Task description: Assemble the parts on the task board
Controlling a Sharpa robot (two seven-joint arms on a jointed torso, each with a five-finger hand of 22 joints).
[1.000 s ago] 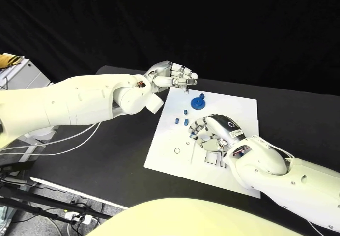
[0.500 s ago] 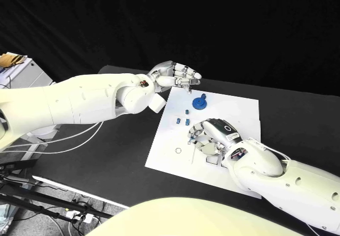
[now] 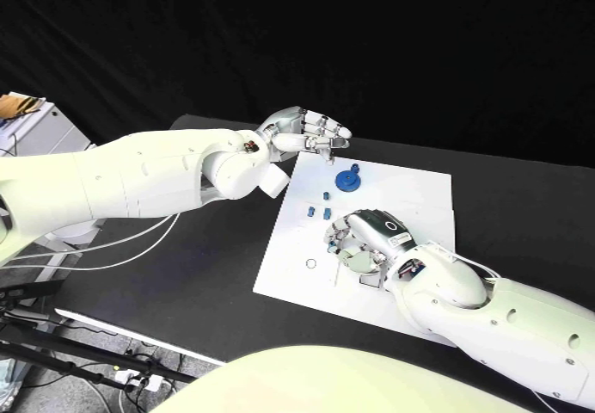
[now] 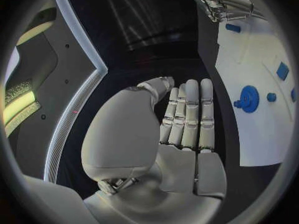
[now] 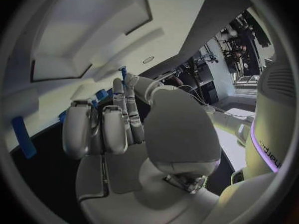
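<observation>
The silver left hand [image 3: 303,133] hovers at the far left corner of the flat white task board [image 3: 421,194], fingers straight and together, holding nothing. A round blue gear-shaped part [image 3: 347,180] lies just beyond its fingertips. The silver right hand [image 3: 367,237] hovers above mid-board, fingers curled downward; whether they grip anything cannot be told.
</observation>
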